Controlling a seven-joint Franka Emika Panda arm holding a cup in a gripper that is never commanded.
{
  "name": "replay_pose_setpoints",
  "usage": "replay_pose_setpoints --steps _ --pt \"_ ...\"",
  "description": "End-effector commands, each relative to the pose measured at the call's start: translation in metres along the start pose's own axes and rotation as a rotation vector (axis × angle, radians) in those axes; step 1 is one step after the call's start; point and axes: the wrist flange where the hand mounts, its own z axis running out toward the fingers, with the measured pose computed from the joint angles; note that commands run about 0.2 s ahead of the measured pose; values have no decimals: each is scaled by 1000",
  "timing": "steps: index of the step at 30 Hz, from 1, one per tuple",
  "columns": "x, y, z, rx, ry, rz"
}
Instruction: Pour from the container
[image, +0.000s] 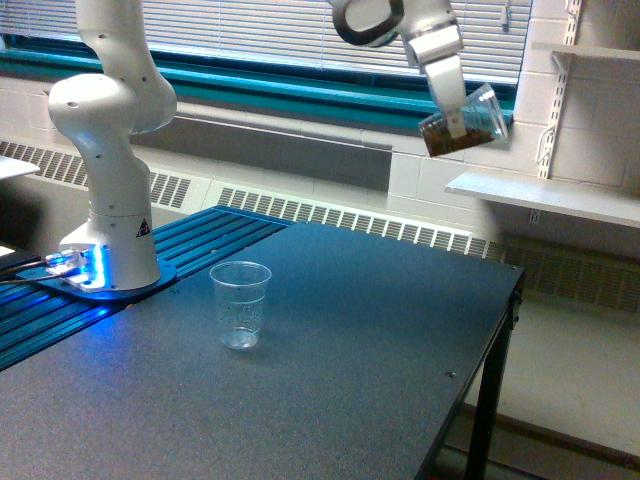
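Note:
High at the exterior view's upper right, my gripper (456, 116) is shut on the container (466, 124), a small clear smooth cup tilted with its mouth up and to the right. Brown nuts lie against its lower side. It hangs well above the dark table (330, 350), over the far edge. A clear ribbed cup (240, 304) stands upright on the table at the left, far below and to the left of the held cup. It looks empty.
The white arm base (105, 160) stands on a blue-lit mount at the table's left. A white wall shelf (545, 195) runs behind and below the held cup at the right. The table's right edge drops off near the black leg (485, 400).

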Motion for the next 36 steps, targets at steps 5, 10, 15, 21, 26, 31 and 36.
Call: replay_pose_setpoints --steps 5,10,15,21,26,31,36 --pt "-10 46 -28 -33 22 -48" --pt "-22 71 -26 -57 8 -55" --pt "-35 90 -23 -75 -17 -64" --pt "-52 106 -18 -92 -54 -90" --pt "-65 113 -16 -101 -83 -112" --pt "-73 124 -15 -124 -89 -129" --pt "-72 136 -20 -128 -82 -125"
